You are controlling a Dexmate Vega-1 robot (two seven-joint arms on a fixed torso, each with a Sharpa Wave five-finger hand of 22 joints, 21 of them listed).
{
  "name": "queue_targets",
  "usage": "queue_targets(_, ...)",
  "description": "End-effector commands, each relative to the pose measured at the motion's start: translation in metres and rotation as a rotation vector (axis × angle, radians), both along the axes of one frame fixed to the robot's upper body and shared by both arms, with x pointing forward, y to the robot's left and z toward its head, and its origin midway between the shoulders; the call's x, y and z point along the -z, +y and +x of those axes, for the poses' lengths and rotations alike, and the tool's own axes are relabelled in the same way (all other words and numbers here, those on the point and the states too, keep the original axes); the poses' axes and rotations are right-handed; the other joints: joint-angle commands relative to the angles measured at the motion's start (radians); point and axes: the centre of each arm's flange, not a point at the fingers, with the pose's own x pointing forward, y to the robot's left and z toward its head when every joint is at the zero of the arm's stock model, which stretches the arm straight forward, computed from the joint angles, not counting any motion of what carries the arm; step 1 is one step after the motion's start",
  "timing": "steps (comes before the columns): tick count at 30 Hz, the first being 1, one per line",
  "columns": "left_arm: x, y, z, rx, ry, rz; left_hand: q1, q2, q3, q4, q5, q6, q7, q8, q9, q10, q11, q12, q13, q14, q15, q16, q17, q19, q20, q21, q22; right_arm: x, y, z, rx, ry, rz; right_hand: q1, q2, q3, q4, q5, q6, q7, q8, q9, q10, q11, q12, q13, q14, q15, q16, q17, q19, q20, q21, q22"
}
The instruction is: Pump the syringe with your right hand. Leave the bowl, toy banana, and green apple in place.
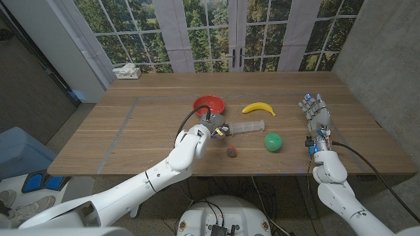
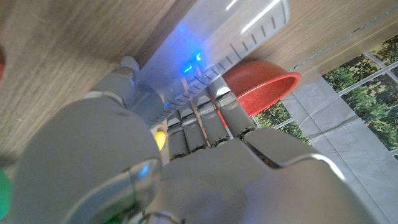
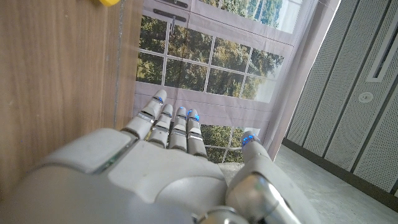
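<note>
The clear syringe [image 1: 248, 126] lies on the wooden table [image 1: 131, 131] between the red bowl [image 1: 209, 103] and the green apple [image 1: 273, 141]. My left hand [image 1: 207, 133] grips its left end; in the left wrist view its fingers [image 2: 202, 127] curl around the marked barrel [image 2: 230, 37], with the bowl [image 2: 264, 87] just beyond. The toy banana [image 1: 258, 108] lies to the right of the bowl. My right hand [image 1: 316, 113] is held level near the table's right side, fingers [image 3: 168, 121] extended and holding nothing, well apart from the syringe.
A small dark red ball [image 1: 232, 152] sits in front of the syringe, left of the apple. A tissue box [image 1: 126, 71] stands at the far left corner. Windows run behind the table, and a grey wall is on the right.
</note>
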Motion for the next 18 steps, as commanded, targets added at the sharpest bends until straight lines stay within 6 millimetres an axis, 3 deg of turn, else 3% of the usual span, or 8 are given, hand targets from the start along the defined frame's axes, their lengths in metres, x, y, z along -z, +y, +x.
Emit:
queue_targets(1, 0.0021, 0.0054, -0.0032, 0.112, -0.141, -0.081, 0.242, 0.193, -0.002, 0.011, -0.007, 0.144, 0.015, 0.027, 0.021, 0.124, -0.029, 0.032, 0.019, 0.141, -0.153, 0.043, 0.018, 0.099, -0.139, 0.055, 0.021, -0.0015, -0.0001, -0.0007, 0.009, 0.001, -0.005, 0.005, 0.014, -0.004, -0.002, 0.000, 0.002, -0.003, 0.005, 0.003, 0.010, -0.001, 0.008, 0.006, 0.007, -0.002, 0.005, 0.004, 0.007, 0.002, -0.003, 0.004)
queue_targets(4, 0.0018, 0.0065, -0.0046, 0.140, -0.156, -0.102, 0.270, 0.183, -0.012, 0.008, -0.011, 0.172, 0.014, 0.034, 0.026, 0.145, -0.026, 0.040, 0.032, 0.176, -0.153, 0.057, 0.029, 0.105, -0.150, 0.084, 0.037, -0.0012, -0.0005, -0.0014, 0.011, 0.003, -0.001, 0.005, 0.014, -0.004, -0.002, 0.000, 0.002, -0.004, 0.005, 0.003, 0.011, -0.002, 0.009, 0.006, 0.006, -0.003, 0.004, 0.004, 0.007, 0.002, -0.004, 0.004)
queue_targets(18, -0.0028, 0.0133, -0.0075, 0.235, -0.251, -0.198, 0.299, 0.170, -0.027, 0.009, -0.015, 0.198, 0.007, 0.038, 0.028, 0.168, -0.029, 0.044, 0.040, 0.192, -0.153, 0.058, 0.030, 0.119, -0.152, 0.121, 0.055, -0.0042, 0.0011, -0.0012, 0.017, -0.002, -0.004, 0.005, 0.014, -0.004, -0.003, 0.001, 0.003, -0.004, 0.005, 0.003, 0.012, -0.001, 0.008, 0.006, 0.006, -0.004, 0.004, 0.005, 0.009, 0.001, -0.008, 0.004)
